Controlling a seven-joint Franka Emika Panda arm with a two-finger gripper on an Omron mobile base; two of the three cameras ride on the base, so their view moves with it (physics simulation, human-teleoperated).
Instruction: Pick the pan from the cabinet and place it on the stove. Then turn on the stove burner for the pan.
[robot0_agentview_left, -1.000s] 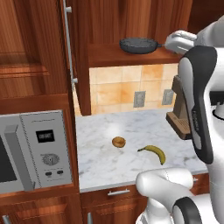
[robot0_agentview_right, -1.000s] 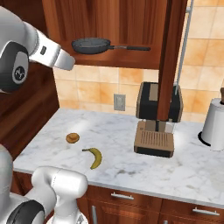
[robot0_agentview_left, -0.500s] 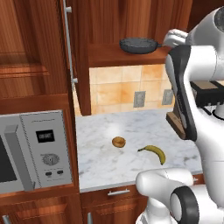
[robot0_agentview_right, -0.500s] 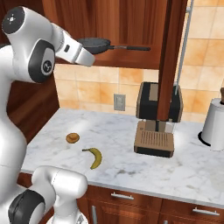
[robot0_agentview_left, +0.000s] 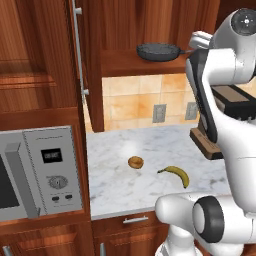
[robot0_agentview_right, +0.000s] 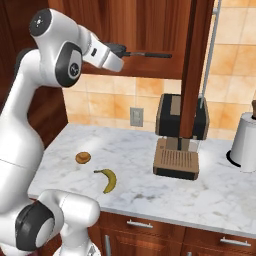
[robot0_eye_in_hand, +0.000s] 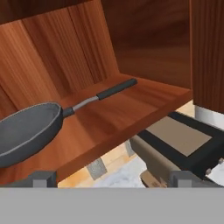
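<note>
1 round, shallow dark grey pan (robot0_eye_in_hand: 27, 130) lies on the smooth reddish-brown wood shelf of the open cabinet (robot0_eye_in_hand: 144, 98), its straight dark handle running along the shelf near the back wall. Gripper (robot0_eye_in_hand: 111, 178) hangs just before the shelf's front edge, jaws spread wide, holding nothing. Marbled white counter (robot0_agentview_left: 150, 145) below carries 1 curved banana (robot0_agentview_left: 177, 173).

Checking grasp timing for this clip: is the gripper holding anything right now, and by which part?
Nothing is held. The gripper is open, short of the cabinet shelf; the pan sits there untouched.
</note>
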